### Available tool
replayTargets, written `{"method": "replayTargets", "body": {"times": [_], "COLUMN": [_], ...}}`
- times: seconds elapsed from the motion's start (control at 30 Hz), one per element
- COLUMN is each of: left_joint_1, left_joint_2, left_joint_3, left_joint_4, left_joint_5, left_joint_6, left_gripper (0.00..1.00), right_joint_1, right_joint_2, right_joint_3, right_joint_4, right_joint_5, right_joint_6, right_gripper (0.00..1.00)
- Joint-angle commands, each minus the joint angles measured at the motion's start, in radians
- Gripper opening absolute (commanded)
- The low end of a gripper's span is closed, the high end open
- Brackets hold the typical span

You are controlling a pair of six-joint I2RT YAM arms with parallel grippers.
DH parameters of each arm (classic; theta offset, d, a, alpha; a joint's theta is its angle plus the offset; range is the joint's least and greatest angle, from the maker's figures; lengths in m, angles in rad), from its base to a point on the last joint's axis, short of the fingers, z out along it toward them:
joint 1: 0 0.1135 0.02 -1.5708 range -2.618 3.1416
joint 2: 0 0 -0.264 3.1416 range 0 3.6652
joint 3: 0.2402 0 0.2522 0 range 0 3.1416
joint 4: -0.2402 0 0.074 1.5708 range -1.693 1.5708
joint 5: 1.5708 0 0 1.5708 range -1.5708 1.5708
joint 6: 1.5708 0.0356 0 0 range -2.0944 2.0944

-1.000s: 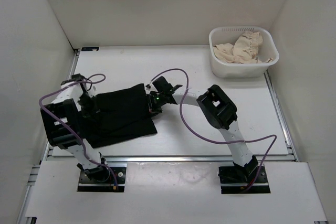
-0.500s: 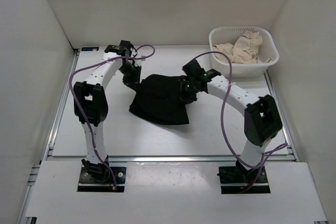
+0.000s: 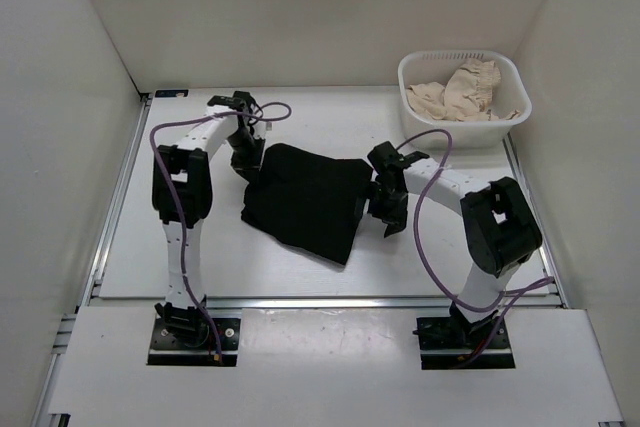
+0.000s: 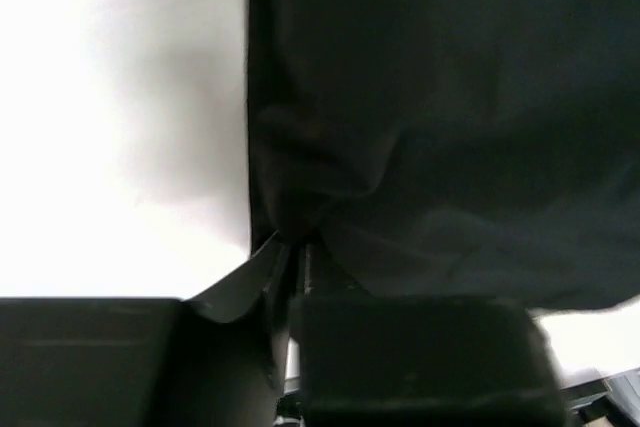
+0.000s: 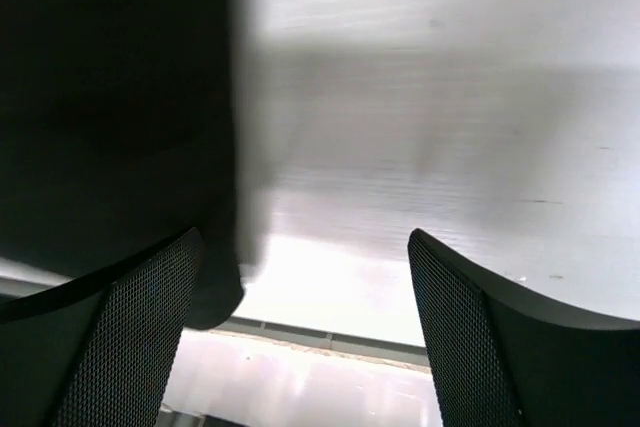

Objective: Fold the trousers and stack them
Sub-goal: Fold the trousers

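Note:
The black trousers (image 3: 305,199) lie as a folded bundle in the middle of the table. My left gripper (image 3: 247,161) is at their far left corner. In the left wrist view its jaws (image 4: 295,247) stand almost together, with puckered black fabric (image 4: 450,97) pinched at the tips. My right gripper (image 3: 390,211) hangs just off the bundle's right edge, open. In the right wrist view the trousers' edge (image 5: 110,97) sits just to the right of the left mesh finger's tip, reaching a little into the space between the two fingers.
A white basket (image 3: 440,133) holding beige cloth (image 3: 462,91) stands at the back right corner. White walls enclose the table on three sides. A metal rail (image 3: 320,300) runs along the near edge, in front of the arm bases.
Both arms carried the trousers from the near left to the table's middle, where they now lie flatter. The right gripper opened, let go and drew off to the right. The left stays at the corner.

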Motion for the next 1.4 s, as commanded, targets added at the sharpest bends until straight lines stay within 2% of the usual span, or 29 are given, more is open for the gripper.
{"method": "replayTargets", "body": {"times": [0.0, 0.13, 0.17, 0.23, 0.33, 0.43, 0.53, 0.67, 0.77, 0.9, 0.93, 1.0, 1.03, 1.07, 1.1, 1.17, 1.2, 1.23, 1.3, 1.37], "left_joint_1": [-0.026, 0.001, 0.027, 0.057, 0.127, 0.182, 0.182, 0.159, 0.15, 0.141, 0.141, 0.132, 0.132, 0.132, 0.132, 0.132, 0.132, 0.132, 0.12, 0.11], "left_joint_2": [0.04, 0.049, 0.039, 0.029, -0.043, -0.145, -0.225, -0.257, -0.267, -0.267, -0.256, -0.245, -0.233, -0.233, -0.233, -0.25, -0.25, -0.265, -0.265, -0.239], "left_joint_3": [0.049, 0.037, 0.037, 0.037, 0.039, -0.044, -0.148, -0.34, -0.394, -0.438, -0.438, -0.438, -0.438, -0.429, -0.417, -0.408, -0.399, -0.398, -0.362, -0.313], "left_joint_4": [0.035, 0.055, 0.055, 0.055, 0.046, 0.046, 0.046, 0.095, 0.125, 0.179, 0.196, 0.207, 0.207, 0.207, 0.207, 0.207, 0.207, 0.198, 0.159, 0.041], "left_joint_5": [-0.043, -0.057, -0.039, 0.007, 0.119, 0.211, 0.259, 0.292, 0.343, 0.365, 0.365, 0.386, 0.386, 0.411, 0.411, 0.426, 0.437, 0.437, 0.437, 0.437], "left_joint_6": [0.006, 0.006, 0.006, 0.006, 0.006, 0.006, 0.006, 0.006, 0.006, 0.006, 0.006, 0.006, 0.006, 0.006, 0.006, 0.006, 0.006, 0.006, 0.006, 0.006], "left_gripper": [0.22, 0.38, 0.54, 0.65, 0.73, 0.73, 0.72, 0.71, 0.71, 0.72, 0.72, 0.67, 0.62, 0.55, 0.4, 0.28, 0.25, 0.16, 0.14, 0.14], "right_joint_1": [-0.018, -0.029, -0.038, -0.038, -0.06, -0.081, -0.092, -0.142, -0.167, -0.176, -0.176, -0.176, -0.176, -0.176, -0.176, -0.176, -0.176, -0.176, -0.176, -0.176], "right_joint_2": [-0.035, -0.087, -0.088, -0.101, -0.101, -0.091, -0.055, 0.001, 0.076, 0.182, 0.211, 0.221, 0.221, 0.221, 0.221, 0.221, 0.221, 0.221, 0.221, 0.221], "right_joint_3": [-0.042, -0.061, -0.061, -0.061, -0.061, -0.07, -0.081, -0.081, -0.049, 0.014, 0.025, 0.025, 0.015, 0.001, 0.001, 0.001, 0.001, 0.001, 0.001, 0.001], "right_joint_4": [0.107, 0.178, 0.193, 0.238, 0.301, 0.322, 0.374, 0.472, 0.528, 0.539, 0.539, 0.563, 0.572, 0.572, 0.583, 0.583, 0.572, 0.562, 0.553, 0.552], "right_joint_5": [-0.027, -0.055, -0.069, -0.09, -0.136, -0.162, -0.181, -0.205, -0.194, -0.239, -0.25, -0.259, -0.259, -0.259, -0.259, -0.259, -0.259, -0.259, -0.268, -0.268], "right_joint_6": [0.044, 0.005, -0.015, -0.024, -0.015, -0.006, 0.018, 0.069, 0.113, 0.137, 0.164, 0.184, 0.196, 0.196, 0.196, 0.196, 0.184, 0.184, 0.175, 0.166], "right_gripper": [0.88, 0.88, 0.88, 0.88, 0.88, 0.88, 0.88, 0.89, 0.94, 0.94, 0.91, 0.85, 0.78, 0.72, 0.66, 0.58, 0.58, 0.57, 0.51, 0.43]}}
